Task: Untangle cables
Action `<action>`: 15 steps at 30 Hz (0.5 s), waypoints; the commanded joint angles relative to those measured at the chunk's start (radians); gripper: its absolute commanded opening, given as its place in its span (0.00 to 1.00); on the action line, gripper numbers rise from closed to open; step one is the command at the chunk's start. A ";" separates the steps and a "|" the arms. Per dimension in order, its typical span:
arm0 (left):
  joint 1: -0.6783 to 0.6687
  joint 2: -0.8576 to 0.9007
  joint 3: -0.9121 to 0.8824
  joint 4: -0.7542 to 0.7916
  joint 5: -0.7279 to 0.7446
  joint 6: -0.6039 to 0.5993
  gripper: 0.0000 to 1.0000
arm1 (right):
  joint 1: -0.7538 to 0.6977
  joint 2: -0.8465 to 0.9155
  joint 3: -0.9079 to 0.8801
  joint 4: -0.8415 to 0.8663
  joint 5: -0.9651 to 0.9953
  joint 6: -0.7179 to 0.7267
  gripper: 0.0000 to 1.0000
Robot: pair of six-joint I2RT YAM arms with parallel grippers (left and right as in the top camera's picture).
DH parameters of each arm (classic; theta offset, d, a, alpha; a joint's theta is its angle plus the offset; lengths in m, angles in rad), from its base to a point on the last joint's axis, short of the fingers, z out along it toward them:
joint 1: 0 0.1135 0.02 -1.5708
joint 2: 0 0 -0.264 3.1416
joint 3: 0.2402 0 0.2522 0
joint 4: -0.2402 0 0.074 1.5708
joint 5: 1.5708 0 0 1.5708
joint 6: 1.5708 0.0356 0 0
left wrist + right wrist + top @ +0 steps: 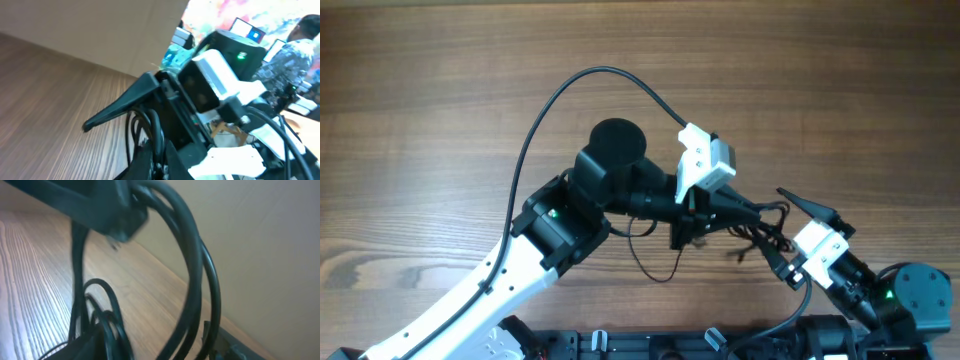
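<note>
The thin black cables [760,232] are bunched in the air above the wooden table between the two arms, and one slack loop [655,265] hangs toward the front. My left gripper [685,235] is shut on a strand of them; in the left wrist view the cable [159,135] runs up from between the closed fingers of that gripper [161,162]. My right gripper [772,220] reaches in from the right with its jaws apart around the bunch. In the right wrist view, loops of cable [192,255] pass through the gap of the right gripper [150,345] without being pinched.
The left arm's own thicker cable [570,90] arcs over the table at the back. A black base rail [650,345] runs along the front edge. The right gripper's pointed finger [120,107] sits close beside the left gripper.
</note>
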 commanded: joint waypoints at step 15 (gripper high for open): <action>0.142 -0.027 0.006 -0.021 -0.445 -0.455 0.04 | -0.003 0.064 0.003 -0.045 -0.240 0.001 0.04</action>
